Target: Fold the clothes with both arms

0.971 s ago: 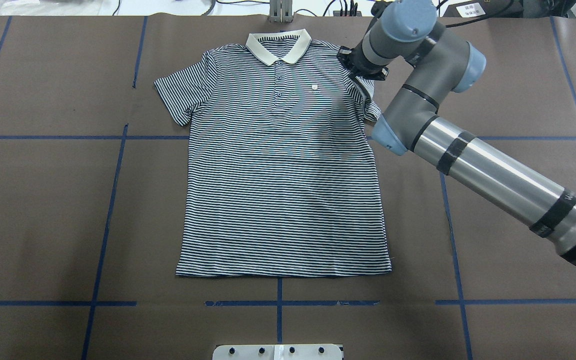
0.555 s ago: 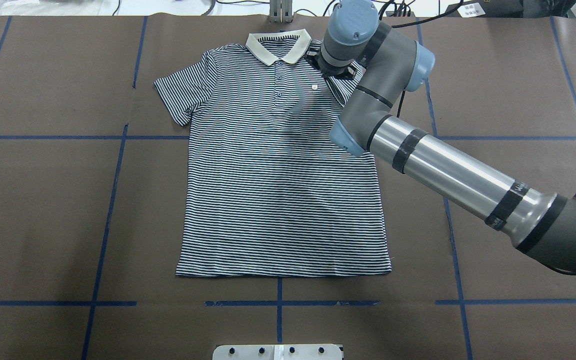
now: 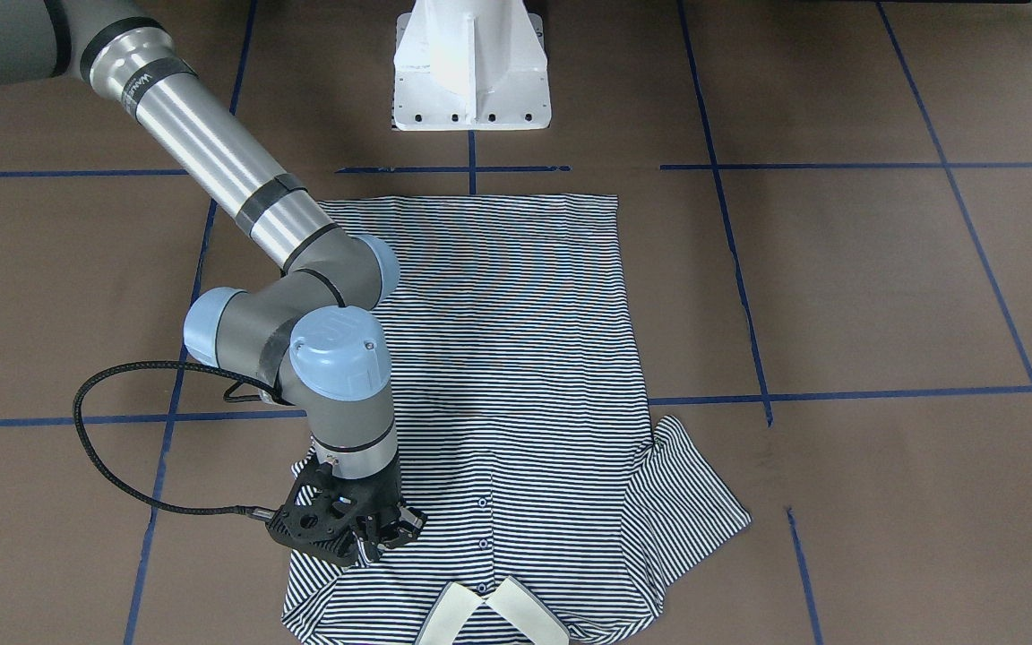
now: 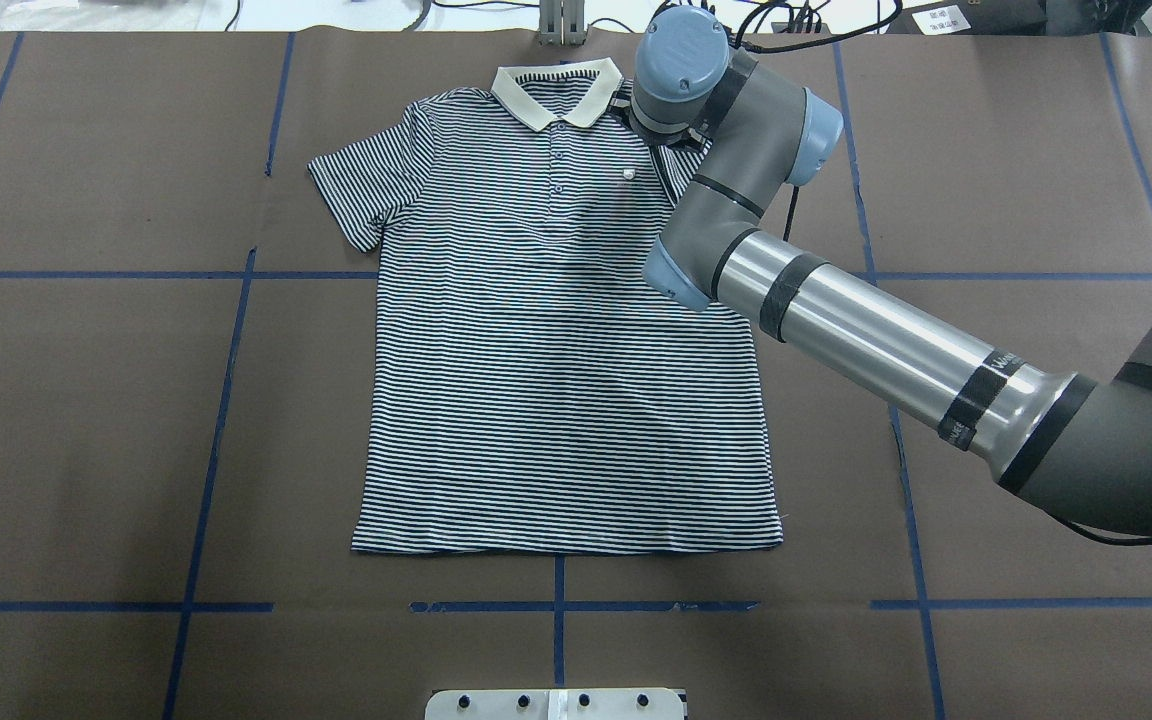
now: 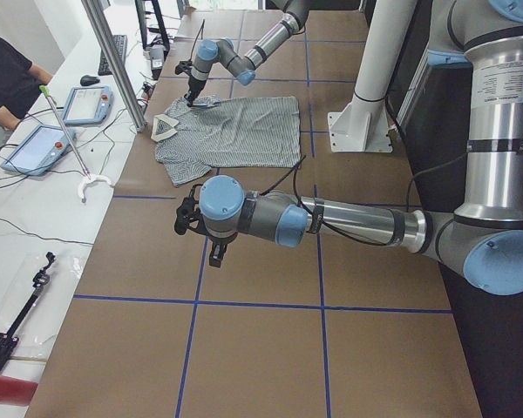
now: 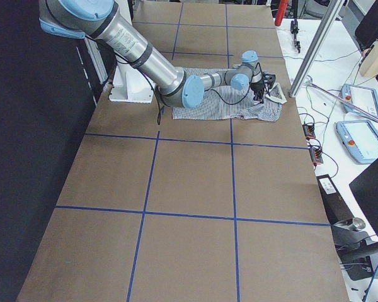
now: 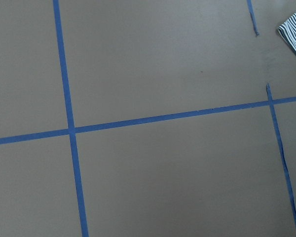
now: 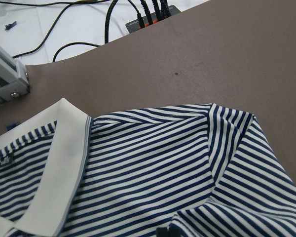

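Observation:
The navy-and-white striped polo shirt (image 4: 556, 380) lies flat, front up, cream collar (image 4: 556, 95) at the table's far edge. It also shows in the front-facing view (image 3: 516, 358). My right gripper (image 3: 379, 535) is down on the shoulder beside the collar, shut on the sleeve fabric, which is folded inward over the chest. The right wrist view shows the shoulder and collar (image 8: 54, 168) close up. The other sleeve (image 4: 361, 190) lies spread out. My left gripper (image 5: 192, 228) hovers over bare table away from the shirt; I cannot tell whether it is open or shut.
The white pedestal (image 3: 471, 67) stands at the robot's side of the table. Blue tape lines (image 4: 216, 400) cross the brown cover. A bench with tablets (image 5: 87, 104), an aluminium post (image 5: 113, 61) and cables (image 8: 148, 17) lies beyond the collar edge.
My right gripper has moved left from the outer sleeve toward the collar, drawing the sleeve inward over the shirt's chest. The rest of the shirt has not moved.

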### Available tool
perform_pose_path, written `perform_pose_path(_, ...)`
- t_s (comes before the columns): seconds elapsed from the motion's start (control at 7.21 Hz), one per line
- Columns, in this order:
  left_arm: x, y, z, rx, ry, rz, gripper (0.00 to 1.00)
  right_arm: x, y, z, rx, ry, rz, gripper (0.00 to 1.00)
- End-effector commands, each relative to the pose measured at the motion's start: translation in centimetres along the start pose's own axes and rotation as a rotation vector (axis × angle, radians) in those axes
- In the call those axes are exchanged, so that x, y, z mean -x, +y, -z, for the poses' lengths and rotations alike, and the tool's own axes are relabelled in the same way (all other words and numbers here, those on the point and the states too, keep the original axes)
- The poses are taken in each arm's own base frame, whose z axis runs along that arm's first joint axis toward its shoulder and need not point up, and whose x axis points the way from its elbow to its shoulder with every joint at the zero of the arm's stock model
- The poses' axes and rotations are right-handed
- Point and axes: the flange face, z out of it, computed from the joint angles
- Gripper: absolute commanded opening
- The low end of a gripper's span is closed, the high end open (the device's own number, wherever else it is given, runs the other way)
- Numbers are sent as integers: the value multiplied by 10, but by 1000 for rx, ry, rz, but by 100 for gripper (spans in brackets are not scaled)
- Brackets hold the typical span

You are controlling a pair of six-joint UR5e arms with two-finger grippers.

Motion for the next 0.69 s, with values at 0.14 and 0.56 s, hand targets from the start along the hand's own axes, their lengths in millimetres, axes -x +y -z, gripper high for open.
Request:
perform_pose_path(0.14,-66,-16,-49,-14,80,9,100,12,16,32,-8,-97,22,100)
perform_pose_path(0.56,-212,-100,-132,-7,74,50,100,-63,42,115,99,-295,56,100)
